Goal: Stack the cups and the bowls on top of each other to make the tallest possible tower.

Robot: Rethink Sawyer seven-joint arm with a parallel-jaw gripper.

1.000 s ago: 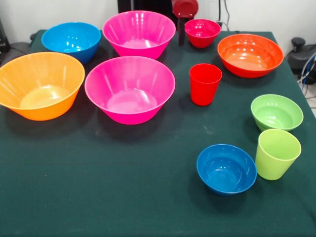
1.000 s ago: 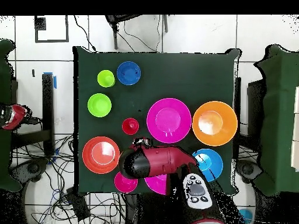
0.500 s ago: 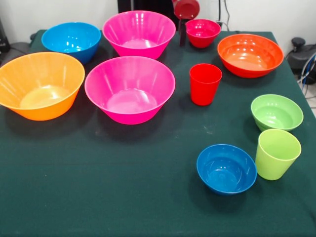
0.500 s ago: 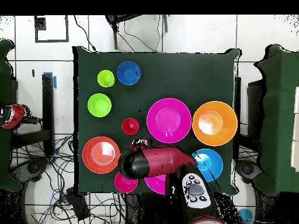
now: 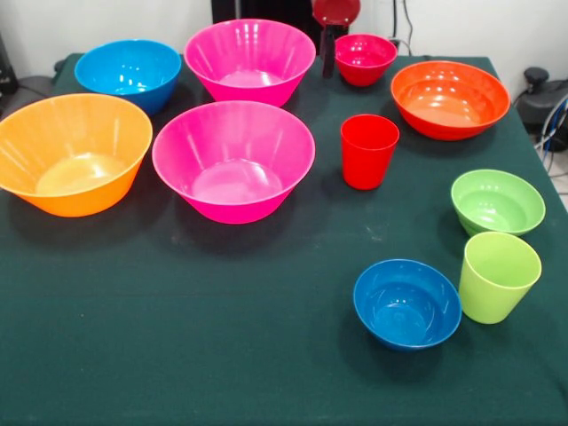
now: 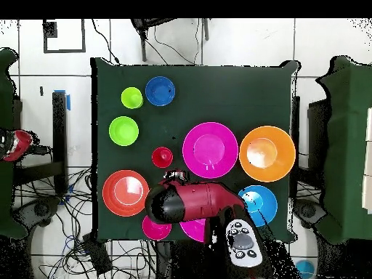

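Observation:
Every piece stands alone on the green cloth; no tower shows. The red cup (image 5: 369, 151) (image 6: 162, 157) is mid-table, with the wide red-orange bowl (image 5: 450, 98) (image 6: 126, 192) beyond it. The lime-green cup (image 5: 498, 277) (image 6: 131, 97), small green bowl (image 5: 497, 201) and small blue bowl (image 5: 407, 303) sit near the front right. Two pink bowls (image 5: 233, 160) (image 5: 249, 59), the yellow-orange bowl (image 5: 73, 153) and the mid-sized blue bowl (image 5: 127, 73) fill the left. My gripper (image 5: 329, 43) hangs at the far edge beside the small red bowl (image 5: 364, 57). In the overhead view the red arm (image 6: 192, 202) covers it.
The arm also hides part of the far pink bowl (image 6: 195, 229) from above. Cables and a grey device (image 5: 537, 89) lie off the table's right edge. The cloth's front left holds nothing.
The arm's end has drifted slightly sideways above the far edge. No cup or bowl has moved.

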